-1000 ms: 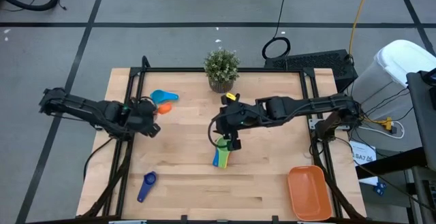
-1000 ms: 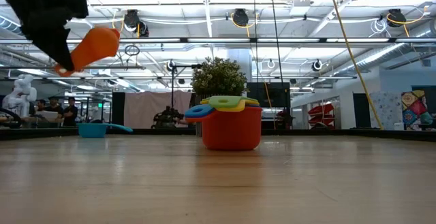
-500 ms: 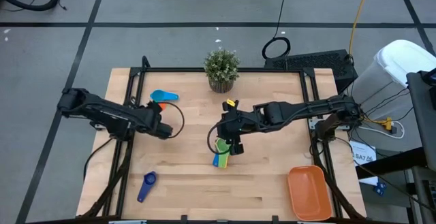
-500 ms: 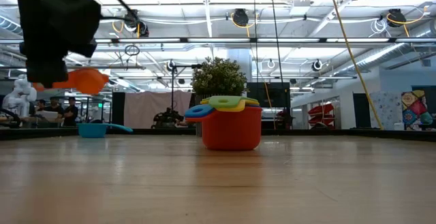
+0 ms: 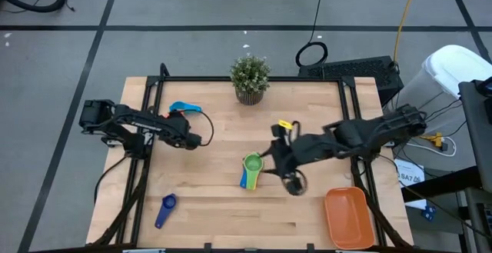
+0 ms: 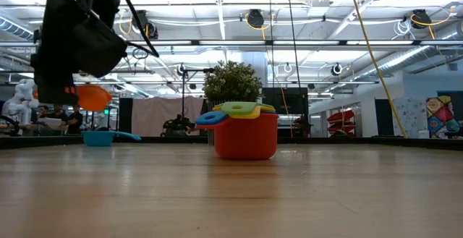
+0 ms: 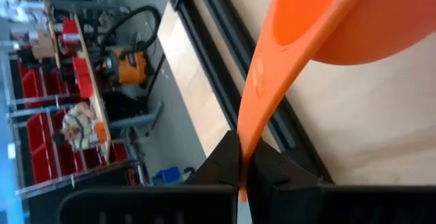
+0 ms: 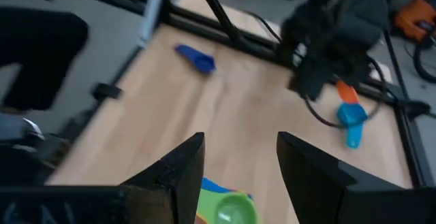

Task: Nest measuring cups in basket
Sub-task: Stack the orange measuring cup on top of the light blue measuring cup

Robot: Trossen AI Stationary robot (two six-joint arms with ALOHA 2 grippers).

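Left gripper (image 7: 240, 173): pinching shut on the orange cup (image 7: 327, 26) by its flat handle, carrying it above the table's left half, near the back edge.
Right gripper (image 8: 235, 159): standing open and empty, hovering just right of the nested stack (image 5: 250, 170) at mid-table.
Handling: the cups are looking light, rigid and slick; the handle is offering the surest hold.
Basket (image 5: 350, 219): sitting at the front right corner.

The left gripper (image 5: 197, 139) hides the orange cup (image 7: 320, 33) from overhead.
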